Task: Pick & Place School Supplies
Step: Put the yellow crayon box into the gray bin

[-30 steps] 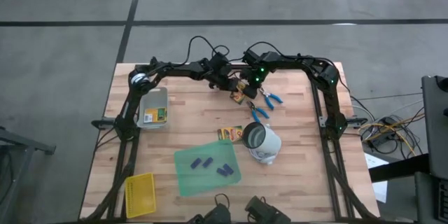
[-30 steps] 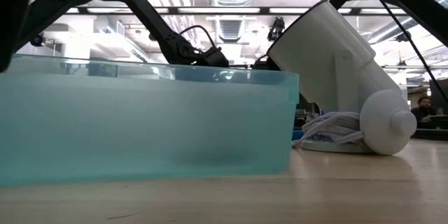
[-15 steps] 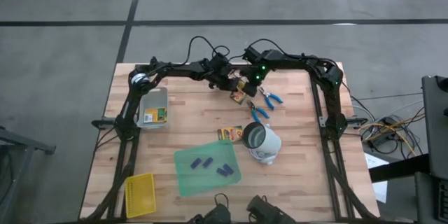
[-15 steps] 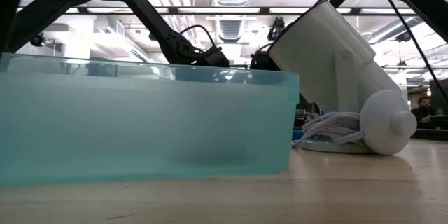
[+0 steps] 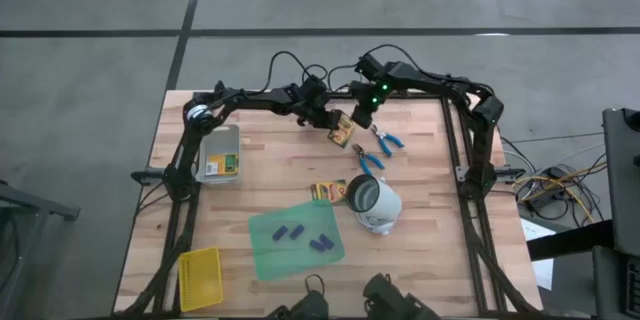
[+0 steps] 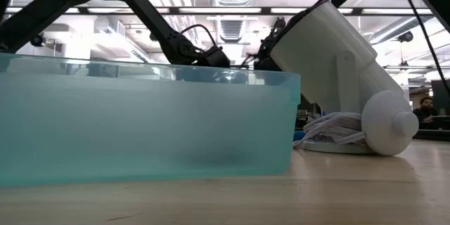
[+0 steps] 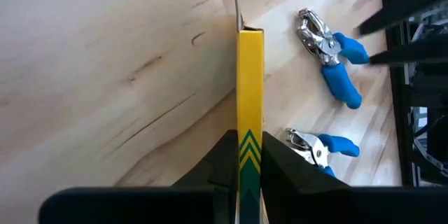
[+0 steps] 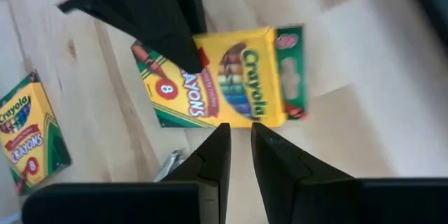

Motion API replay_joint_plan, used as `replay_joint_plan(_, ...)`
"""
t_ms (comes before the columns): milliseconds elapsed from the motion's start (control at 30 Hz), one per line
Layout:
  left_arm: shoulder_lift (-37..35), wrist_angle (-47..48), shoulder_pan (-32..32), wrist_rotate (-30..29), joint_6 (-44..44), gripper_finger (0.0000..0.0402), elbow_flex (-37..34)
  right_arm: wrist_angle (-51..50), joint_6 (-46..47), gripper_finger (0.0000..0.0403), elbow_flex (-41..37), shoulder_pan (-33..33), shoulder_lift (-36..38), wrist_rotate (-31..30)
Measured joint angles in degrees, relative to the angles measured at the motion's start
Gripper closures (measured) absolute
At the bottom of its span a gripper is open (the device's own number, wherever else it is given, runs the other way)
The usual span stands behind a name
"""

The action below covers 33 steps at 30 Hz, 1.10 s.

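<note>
My left gripper (image 5: 335,128) reaches along the far edge and is shut on a yellow-and-green crayon box (image 5: 343,136). My right gripper (image 5: 362,112) hovers just beyond that box, its fingers (image 8: 210,155) a narrow gap apart and holding nothing. Two blue-handled metal tools (image 5: 388,141) (image 5: 370,162) lie flat on the table beside the box. A second crayon box (image 5: 327,191) lies near the middle. A third (image 5: 222,165) sits in a clear tray. Several purple-blue pieces (image 5: 290,232) rest in the green see-through bin. My left gripper pinches the crayon box between its two fingers, one on each broad face, at the box's near end (image 7: 250,155). The fingers run across its width at a slant. The box stands on edge with its narrow yellow side (image 7: 250,77) toward the wrist camera. Whether its far end touches the table cannot be told.
A white cylindrical device with a coiled cord (image 5: 375,205) lies right of the middle crayon box. The green bin (image 5: 270,250) is at the near middle, a yellow mesh basket (image 5: 200,278) at the near left corner and the clear tray (image 5: 210,145) at the left.
My right gripper has drawn up from the held crayon box. My left gripper and the box have stayed where they were.
</note>
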State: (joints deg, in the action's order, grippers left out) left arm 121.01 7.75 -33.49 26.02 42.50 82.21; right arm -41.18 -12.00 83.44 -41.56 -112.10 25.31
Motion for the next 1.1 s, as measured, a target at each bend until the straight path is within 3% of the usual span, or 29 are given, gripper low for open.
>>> replay_joint_plan(267,-1.9,0.2,-0.9,-1.0,1.0,0.0361,0.0,3.6,-3.4,0.0346,0.0,-1.5,5.9,0.2)
replay_joint_plan(633,-8.5,5.4,-2.8,-1.9,-1.1,0.0361,-0.1,4.5,-5.4,0.0346,-0.1,-4.1,7.2,0.4)
replay_joint_plan(867,-20.0,21.2,-4.3,-6.3,-6.7,0.0362,-0.1,4.7,-6.7,0.0346,-0.1,-5.6,7.2,0.5)
replay_joint_plan(1100,-34.0,41.7,-2.3,-20.1,-3.7,0.0362,-0.1,6.0,-6.7,0.0346,-0.1,-6.0,7.1,0.5)
